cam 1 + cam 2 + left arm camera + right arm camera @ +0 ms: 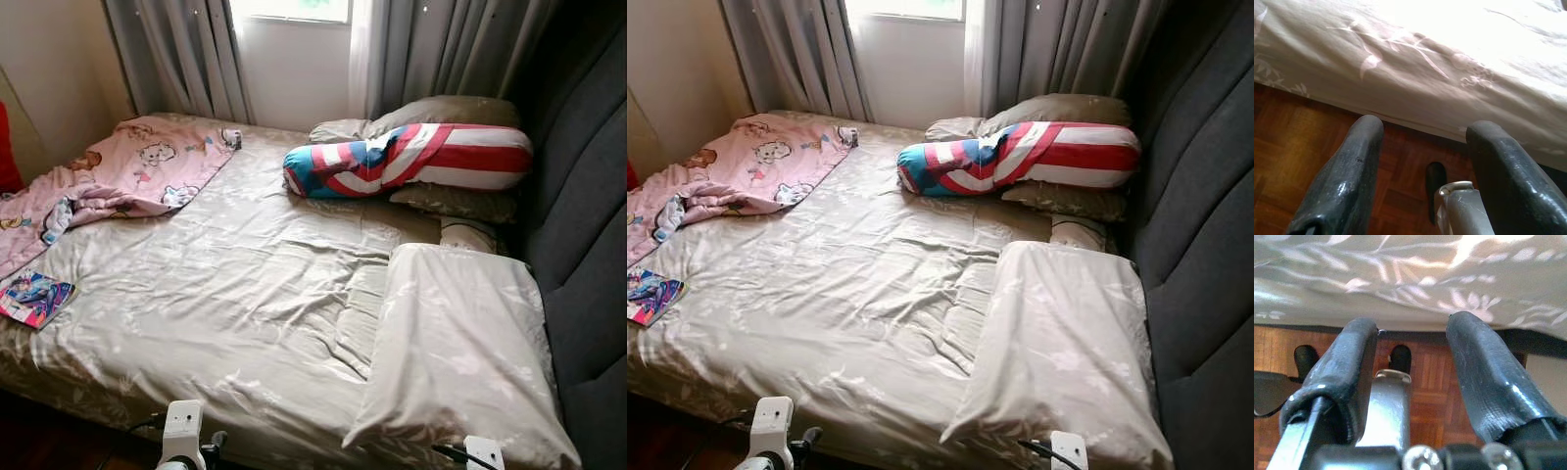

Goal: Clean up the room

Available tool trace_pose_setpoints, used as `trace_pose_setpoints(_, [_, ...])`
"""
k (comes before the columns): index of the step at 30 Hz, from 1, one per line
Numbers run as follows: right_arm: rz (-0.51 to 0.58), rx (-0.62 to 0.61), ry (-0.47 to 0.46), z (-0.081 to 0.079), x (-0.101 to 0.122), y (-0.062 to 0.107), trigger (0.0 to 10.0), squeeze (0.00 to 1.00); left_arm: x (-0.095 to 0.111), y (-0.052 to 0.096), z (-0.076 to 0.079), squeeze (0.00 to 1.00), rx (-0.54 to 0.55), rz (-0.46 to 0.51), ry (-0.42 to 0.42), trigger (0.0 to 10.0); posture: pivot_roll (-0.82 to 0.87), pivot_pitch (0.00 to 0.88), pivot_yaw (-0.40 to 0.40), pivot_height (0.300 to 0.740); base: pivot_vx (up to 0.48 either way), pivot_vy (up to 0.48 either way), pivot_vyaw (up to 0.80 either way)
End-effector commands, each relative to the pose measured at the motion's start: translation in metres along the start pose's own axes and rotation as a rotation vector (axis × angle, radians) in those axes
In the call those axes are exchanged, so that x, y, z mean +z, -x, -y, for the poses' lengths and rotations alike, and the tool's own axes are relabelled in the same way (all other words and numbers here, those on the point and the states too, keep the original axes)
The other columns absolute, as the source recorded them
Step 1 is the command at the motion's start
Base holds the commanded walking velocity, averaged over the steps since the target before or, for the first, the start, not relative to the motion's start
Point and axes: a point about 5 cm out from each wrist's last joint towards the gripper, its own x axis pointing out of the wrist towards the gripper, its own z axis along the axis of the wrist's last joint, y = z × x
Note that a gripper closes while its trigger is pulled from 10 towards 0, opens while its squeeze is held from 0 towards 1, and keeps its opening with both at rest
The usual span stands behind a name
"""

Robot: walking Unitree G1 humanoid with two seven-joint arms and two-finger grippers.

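Below the near bed edge, the left gripper point(1422, 171) and right gripper point(1410, 377) hung with fingers apart, holding nothing; the pink blanket point(127, 176) lay crumpled at the far left of the bed point(245, 294), well apart from both; soft and light, it would likely bunch easily, best pinched at 1 loose corner; a colourful book point(34, 297) sat near left.

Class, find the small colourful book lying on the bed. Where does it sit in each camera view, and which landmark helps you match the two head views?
Left eye view: the book lies at the left edge, near the bed's corner.
Right eye view: it is cut off by the left edge.
Left wrist view: not in it.
Right wrist view: not in it.
Shared landmark: the pink blanket just beyond the book.
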Motion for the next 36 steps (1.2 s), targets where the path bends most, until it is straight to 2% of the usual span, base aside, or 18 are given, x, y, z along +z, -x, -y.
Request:
trace_pose_setpoints(1, [-0.007,-0.011,-0.016,0.0035,-0.0015,0.0005,10.0,0.00,-0.0030,0.0004,-0.0007,0.00,0.005,-0.021,-0.007,10.0,0.03,0.000,-0.029,0.740,0.000,0.349,0.00])
trace_pose_setpoints(36, [-0.005,0.006,-0.012,0.0010,0.0001,0.0000,10.0,0.00,-0.0076,0.0019,-0.0029,0.00,0.020,-0.040,-0.004,10.0,0.03,0.000,-0.033,0.740,0.000,0.360,0.00])
